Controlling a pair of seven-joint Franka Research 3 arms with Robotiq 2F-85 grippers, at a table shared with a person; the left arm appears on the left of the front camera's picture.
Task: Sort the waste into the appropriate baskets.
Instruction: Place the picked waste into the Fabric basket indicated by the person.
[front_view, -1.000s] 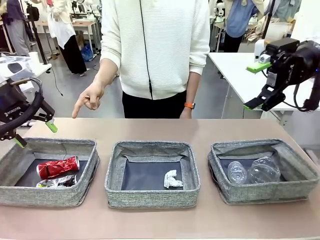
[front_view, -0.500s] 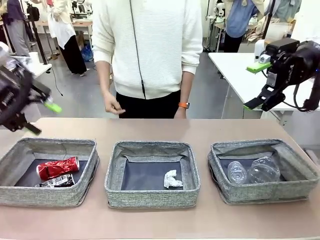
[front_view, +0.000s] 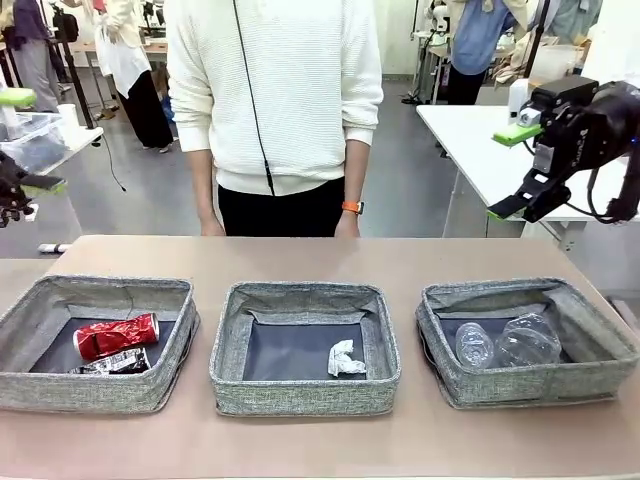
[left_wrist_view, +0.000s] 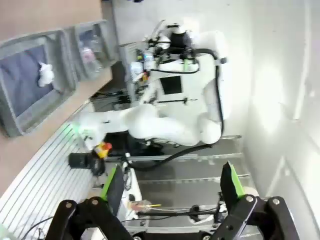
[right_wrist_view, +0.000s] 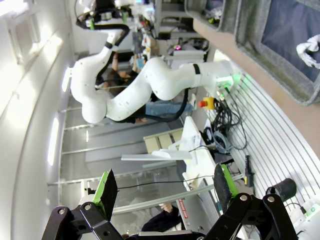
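Three grey fabric baskets stand in a row on the table. In the left basket (front_view: 110, 288) lie a crushed red can (front_view: 116, 335) and a black-and-silver can (front_view: 118, 364). A crumpled white paper wad (front_view: 344, 359) rests in the middle basket (front_view: 300, 293). The right basket (front_view: 520, 290) contains a clear plastic cup (front_view: 473, 345) and a clear bottle (front_view: 527, 340). My left gripper (front_view: 28, 142) hangs open and empty high at the far left edge. Raised at the upper right, my right gripper (front_view: 510, 172) is open and empty too. The left wrist view shows the paper wad (left_wrist_view: 46, 74) past open fingers (left_wrist_view: 230, 180).
A person in a white sweater (front_view: 275, 90) stands at the far edge of the table, both hands down by the edge. Bare brown tabletop (front_view: 300, 260) runs behind and in front of the baskets. A white side table (front_view: 480, 150) stands at the right, behind my right gripper.
My left gripper has lifted up and back to the left, away from above the left basket. The person's pointing hand has dropped to their side and they have stepped left.
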